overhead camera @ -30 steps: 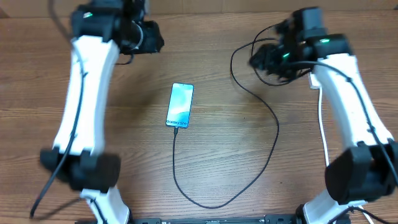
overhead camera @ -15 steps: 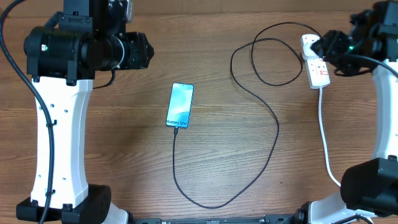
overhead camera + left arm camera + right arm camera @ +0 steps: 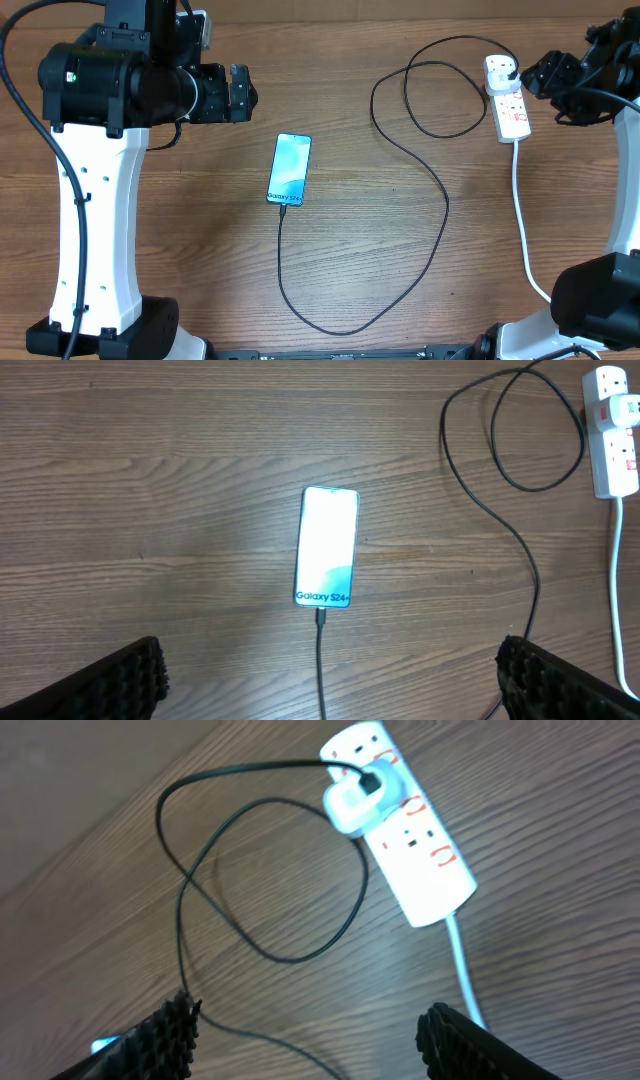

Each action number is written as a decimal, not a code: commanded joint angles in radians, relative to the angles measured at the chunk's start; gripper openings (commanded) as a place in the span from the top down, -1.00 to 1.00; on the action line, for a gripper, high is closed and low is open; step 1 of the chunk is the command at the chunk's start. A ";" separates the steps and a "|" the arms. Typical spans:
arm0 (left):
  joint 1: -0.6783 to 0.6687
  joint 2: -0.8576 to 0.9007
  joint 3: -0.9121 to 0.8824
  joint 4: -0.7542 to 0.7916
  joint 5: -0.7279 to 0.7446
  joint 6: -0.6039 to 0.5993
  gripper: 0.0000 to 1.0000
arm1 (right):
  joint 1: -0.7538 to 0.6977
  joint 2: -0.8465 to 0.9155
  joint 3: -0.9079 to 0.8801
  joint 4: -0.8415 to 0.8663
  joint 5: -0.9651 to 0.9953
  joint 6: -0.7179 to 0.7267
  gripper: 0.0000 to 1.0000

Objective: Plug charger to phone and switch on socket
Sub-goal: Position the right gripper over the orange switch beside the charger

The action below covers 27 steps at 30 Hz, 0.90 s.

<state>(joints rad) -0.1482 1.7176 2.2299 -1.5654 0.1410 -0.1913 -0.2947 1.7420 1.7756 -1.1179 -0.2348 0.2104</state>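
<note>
Starting from the near edge of the wooden table (image 3: 200, 230), the charger (image 3: 445, 200) makes a wide curve with its thin black cable, which then rises on the left side to the phone (image 3: 290, 168). The small black connector (image 3: 284, 207) sits in the bottom edge of the phone, so the two are joined. The phone lies flat, face up, near the middle of the table, and its light blue screen is lit with the text "Galaxy S24+" at the lower end. Beyond the phone and to its left, the left gripper (image 3: 245, 93) hangs above the table with its fingers wide apart and nothing between them; in the left wrist view only the two dark fingertips appear in the lower corners, with the phone well below them. On the right side, the cable goes up, makes a loop, and ends at a white adapter (image 3: 352, 800) that is plugged in the middle of the socket (image 3: 511, 108). This white power strip lies at the far right, its thick white lead (image 3: 520, 220) running back toward the near edge. The red switches (image 3: 437, 855) are visible, but I cannot tell their position. The right gripper (image 3: 540, 75) is well above the table, near the strip, fingers apart, holding nothing.
</note>
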 commanded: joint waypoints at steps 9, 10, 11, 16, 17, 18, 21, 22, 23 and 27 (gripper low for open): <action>0.004 -0.021 0.004 -0.002 -0.014 0.011 -0.99 | -0.003 0.069 0.019 0.115 0.063 -0.007 -0.43; 0.004 -0.021 0.004 -0.002 -0.014 0.011 -1.00 | -0.004 0.075 0.019 0.120 0.066 -0.006 -0.43; 0.004 -0.021 0.004 -0.002 -0.014 0.011 -1.00 | -0.005 0.079 0.019 0.124 0.072 -0.007 -0.43; 0.004 -0.021 0.004 -0.002 -0.014 0.011 -0.99 | -0.022 0.100 0.019 0.142 0.104 -0.007 -0.43; 0.004 -0.021 0.004 -0.002 -0.014 0.011 -1.00 | -0.028 0.102 0.019 0.145 0.103 -0.006 -0.43; 0.004 -0.021 0.004 -0.002 -0.014 0.011 -1.00 | -0.035 0.107 0.019 0.152 0.104 -0.006 -0.43; 0.004 -0.021 0.004 -0.002 -0.014 0.011 -1.00 | -0.054 0.111 0.019 0.164 0.103 -0.006 -0.44; 0.004 -0.021 0.004 -0.002 -0.014 0.011 -1.00 | -0.059 0.112 0.019 0.166 0.103 -0.006 -0.44; 0.004 -0.021 0.004 -0.002 -0.014 0.011 -1.00 | -0.063 0.112 0.019 0.168 0.103 -0.005 -0.44; 0.004 -0.021 0.004 -0.002 -0.014 0.011 -1.00 | -0.069 0.112 0.019 0.175 0.102 -0.002 -0.45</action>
<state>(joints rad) -0.1482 1.7176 2.2299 -1.5654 0.1371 -0.1917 -0.3603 1.8454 1.7756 -0.9516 -0.1452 0.2092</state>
